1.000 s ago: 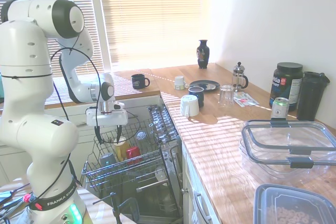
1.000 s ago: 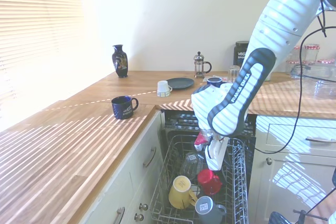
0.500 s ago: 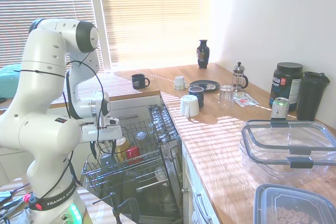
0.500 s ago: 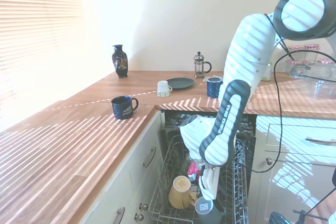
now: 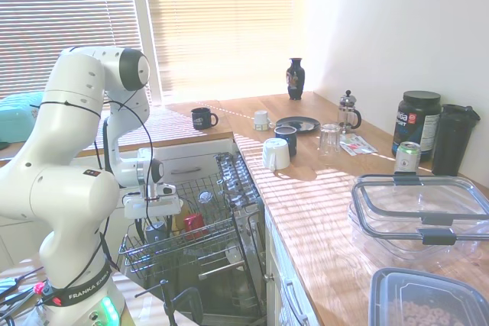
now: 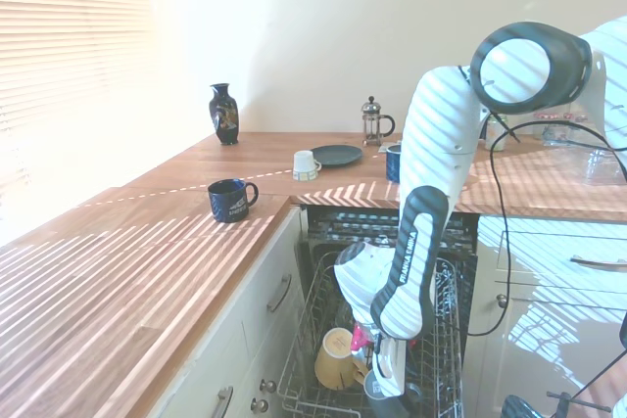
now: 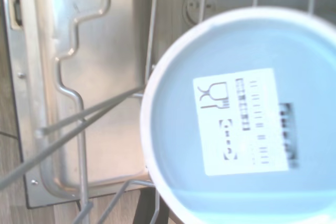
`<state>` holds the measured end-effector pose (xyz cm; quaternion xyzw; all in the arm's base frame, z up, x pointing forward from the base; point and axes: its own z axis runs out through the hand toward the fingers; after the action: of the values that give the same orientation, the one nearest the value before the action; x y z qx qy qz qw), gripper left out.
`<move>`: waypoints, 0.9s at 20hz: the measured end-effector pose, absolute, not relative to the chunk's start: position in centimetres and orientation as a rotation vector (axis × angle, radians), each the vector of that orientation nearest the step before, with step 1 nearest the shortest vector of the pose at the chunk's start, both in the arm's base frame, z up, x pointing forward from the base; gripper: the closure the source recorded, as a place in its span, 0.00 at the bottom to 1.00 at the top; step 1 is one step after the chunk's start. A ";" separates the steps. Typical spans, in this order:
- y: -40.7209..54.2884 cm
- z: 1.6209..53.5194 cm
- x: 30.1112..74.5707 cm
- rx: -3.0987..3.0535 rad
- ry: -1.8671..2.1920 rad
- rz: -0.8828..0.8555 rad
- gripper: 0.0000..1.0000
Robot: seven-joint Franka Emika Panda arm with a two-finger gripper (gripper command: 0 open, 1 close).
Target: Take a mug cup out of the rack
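Wrist view fills with the mug cup (image 7: 244, 119) base-up, label showing, so its long axis stands upright, mouth down. It sits in the rack (image 5: 215, 230) at the near end, beside the yellow mug (image 6: 336, 356). Nothing is lifted yet. My pincer (image 5: 150, 223) hovers right over it, wide open.

Your white arm folds over at the elbow and drops steeply, its wrist turned straight down. The gripper (image 5: 150, 224) hangs low at the end of it.
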<state>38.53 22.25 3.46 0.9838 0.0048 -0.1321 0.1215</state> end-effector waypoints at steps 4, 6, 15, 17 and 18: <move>22.0 2.1 38.7 2.874 0.036 -0.367 1.00; 21.8 1.7 38.9 2.888 0.042 -0.343 1.00; 22.4 1.5 38.5 2.890 0.077 -0.333 1.00; 22.6 1.4 38.4 2.887 0.078 -0.333 1.00; 22.6 1.4 38.4 2.886 0.078 -0.332 1.00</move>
<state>38.39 22.64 1.42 0.9862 0.0265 -0.1133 0.1175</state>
